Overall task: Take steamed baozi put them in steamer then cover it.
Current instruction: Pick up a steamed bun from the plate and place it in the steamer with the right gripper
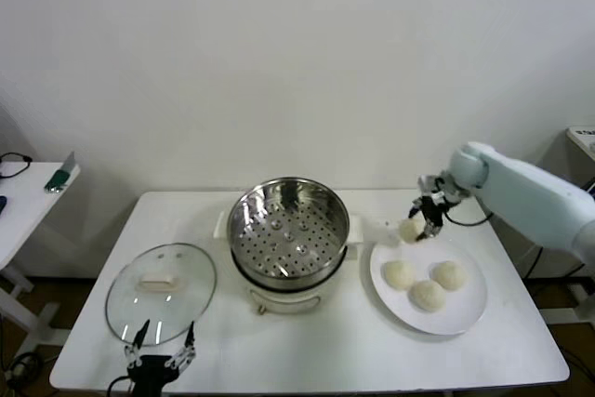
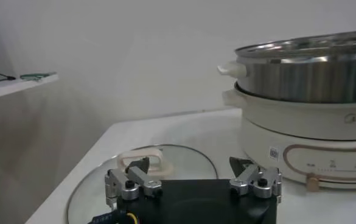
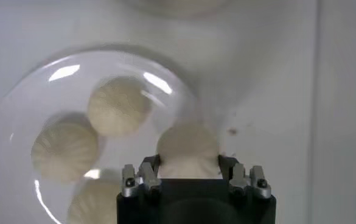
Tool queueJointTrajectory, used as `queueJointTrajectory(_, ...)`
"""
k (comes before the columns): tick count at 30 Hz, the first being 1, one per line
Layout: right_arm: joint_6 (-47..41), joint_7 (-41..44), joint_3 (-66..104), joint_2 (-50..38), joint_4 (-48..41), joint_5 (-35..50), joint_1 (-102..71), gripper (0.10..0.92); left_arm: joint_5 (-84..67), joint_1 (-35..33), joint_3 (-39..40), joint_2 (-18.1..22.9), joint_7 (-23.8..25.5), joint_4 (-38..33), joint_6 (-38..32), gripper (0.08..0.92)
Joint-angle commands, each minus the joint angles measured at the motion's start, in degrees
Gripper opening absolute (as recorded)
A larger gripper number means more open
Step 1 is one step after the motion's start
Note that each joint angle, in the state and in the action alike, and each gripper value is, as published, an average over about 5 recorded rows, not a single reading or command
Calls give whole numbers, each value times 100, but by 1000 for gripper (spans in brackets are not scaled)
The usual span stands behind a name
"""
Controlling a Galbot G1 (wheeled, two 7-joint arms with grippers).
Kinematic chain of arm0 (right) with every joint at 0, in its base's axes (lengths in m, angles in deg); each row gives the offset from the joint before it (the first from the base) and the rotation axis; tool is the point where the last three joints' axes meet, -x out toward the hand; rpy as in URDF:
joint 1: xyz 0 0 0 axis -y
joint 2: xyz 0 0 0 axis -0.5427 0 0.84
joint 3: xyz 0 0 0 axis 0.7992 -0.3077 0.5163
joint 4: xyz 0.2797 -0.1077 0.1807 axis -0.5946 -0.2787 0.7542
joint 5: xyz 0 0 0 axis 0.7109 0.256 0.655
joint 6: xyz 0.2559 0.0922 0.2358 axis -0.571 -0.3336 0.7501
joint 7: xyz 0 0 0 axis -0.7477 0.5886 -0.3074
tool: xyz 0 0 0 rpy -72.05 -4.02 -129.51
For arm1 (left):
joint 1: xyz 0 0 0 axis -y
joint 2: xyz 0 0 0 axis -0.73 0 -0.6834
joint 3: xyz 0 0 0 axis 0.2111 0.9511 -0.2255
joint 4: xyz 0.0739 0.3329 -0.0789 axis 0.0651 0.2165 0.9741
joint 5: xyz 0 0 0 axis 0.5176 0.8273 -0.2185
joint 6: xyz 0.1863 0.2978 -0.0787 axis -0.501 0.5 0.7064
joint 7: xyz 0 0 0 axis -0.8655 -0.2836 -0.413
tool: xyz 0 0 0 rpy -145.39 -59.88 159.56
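1. One bun [image 1: 410,229] is pinched between the fingers of the right hand [image 1: 426,221], lifted above the far-left rim of the plate [image 1: 469,318]. In the right wrist view the same bun [image 3: 188,150] sits squarely between the two fingertips of that hand [image 3: 190,173], with the white surface [image 3: 275,91] below it just off the plate's edge [image 3: 19,103].
2. Three more buns lie on the plate: one at about 9 o'clock [image 1: 399,273], one at about 2 o'clock [image 1: 450,274], and one near the centre, toward 6 o'clock [image 1: 428,296]. They sit close together; whether they touch is not clear.
3. The held bun is at roughly 11 o'clock from the plate's centre, over the plate's far rim.
4. The steamer stands at the middle of the surface [image 1: 335,350], its shiny perforated basket uncovered and holding no bun, on a white pot base [image 2: 305,146].
5. The glass lid [image 1: 161,292] lies flat on the surface at about 8 o'clock from the steamer, handle up, apart from the pot.
6. The left hand [image 1: 160,352] rests at the near edge of the lid, at its 6 o'clock, fingers spread and holding nothing; the left wrist view shows its fingers [image 2: 134,182] apart, low over the lid [image 2: 184,159].
7. A second white table [image 1: 23,197] stands off to the far left.
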Motion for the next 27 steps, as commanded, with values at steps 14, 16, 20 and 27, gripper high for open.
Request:
queueJointTrajectory(14,2716,-670,-712,2480,1402,-1823,1087,653,55,34,5,-23,9,-44,19,823)
queueJointTrajectory(16,2908,-737,-624,2622,1004,-2212,704,653,56,24,0,-24,8,-44,12,823)
queueJointTrajectory(20,3172,-821,-452,2817,274,-2595,132,653,61,9,-8,-24,6,-35,4,823)
queueJointTrajectory(27,3453,-856,-170,2990,-481,-3039,-360,653,96,15,0,-28,3,20,-16,823)
